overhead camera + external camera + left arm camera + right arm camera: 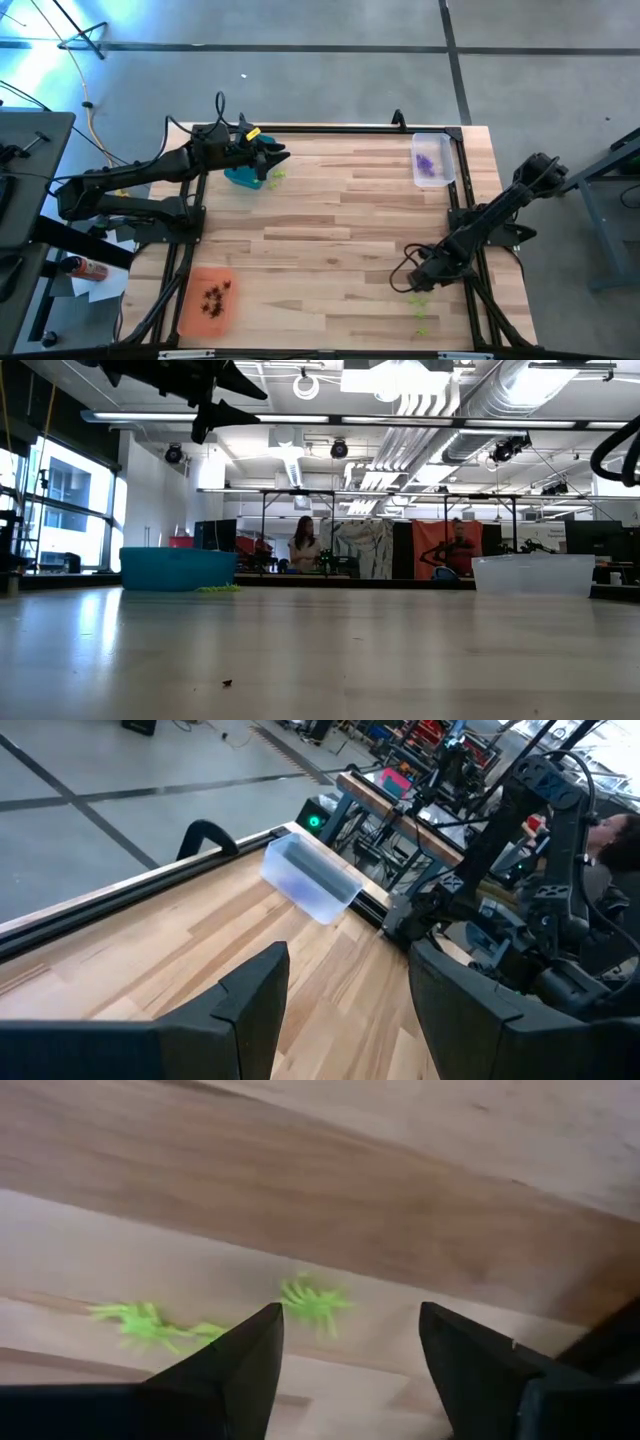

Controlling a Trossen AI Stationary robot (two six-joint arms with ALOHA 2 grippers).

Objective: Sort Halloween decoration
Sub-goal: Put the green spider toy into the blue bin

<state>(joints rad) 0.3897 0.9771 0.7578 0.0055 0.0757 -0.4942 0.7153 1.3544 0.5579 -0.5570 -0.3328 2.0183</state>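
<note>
Lime green spiky trinkets [315, 1302] [145, 1323] lie on the wooden table near its right front corner [420, 302]. My right gripper [350, 1320] [412, 287] hovers over them, pointing steeply down, open, with nothing between its fingers. My left gripper [280, 155] [348, 960] stands open and empty above the teal tray [243, 177] at the far left. More lime trinkets [277, 175] lie beside that tray. Purple trinkets [427, 164] sit in the clear tray [447, 170], dark ones [215, 296] in the orange tray [195, 310].
A tiny dark piece [227, 683] lies alone on the table near the front. The black frame rails [455, 200] run along the table's sides. Bare wood [340, 240] spreads between the three trays. People stand in the room far behind the table.
</note>
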